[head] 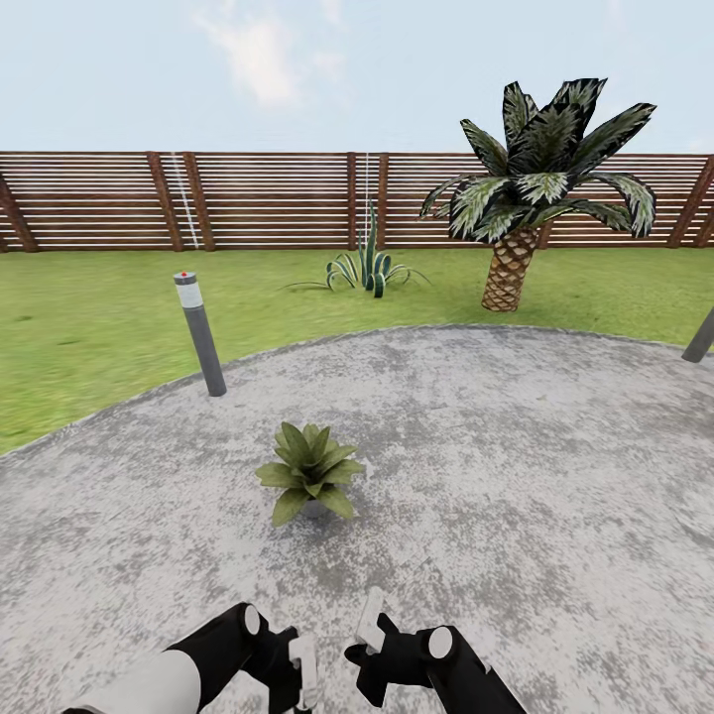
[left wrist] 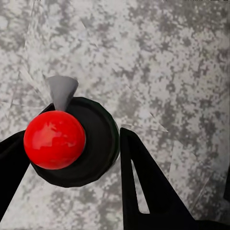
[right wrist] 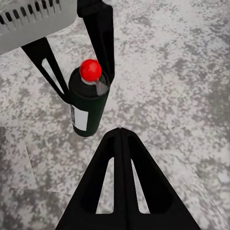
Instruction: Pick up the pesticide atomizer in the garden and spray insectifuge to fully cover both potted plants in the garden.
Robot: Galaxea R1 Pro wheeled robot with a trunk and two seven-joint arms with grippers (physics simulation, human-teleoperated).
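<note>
One potted plant (head: pixel 310 471), a low rosette of broad green leaves, stands on the round grey patio (head: pixel 516 466) just ahead of my arms. The pesticide atomizer (right wrist: pixel 88 105) is a dark bottle with a red ball top (left wrist: pixel 54 139) and a grey nozzle. It stands upright between the fingers of my left gripper (left wrist: pixel 72 136), which is shut on it above the paving. My left gripper (head: pixel 302 669) sits low in the head view. Beside it, my right gripper (head: pixel 369 620) has its fingers (right wrist: pixel 122 143) pressed together, holding nothing, a little short of the bottle.
A grey bollard lamp (head: pixel 201 337) stands at the patio's left edge and another (head: pixel 699 339) at the right edge. Beyond on the lawn (head: pixel 89 327) are a spiky agave (head: pixel 369 270), a palm (head: pixel 516 218) and the brown slatted fence (head: pixel 268 198).
</note>
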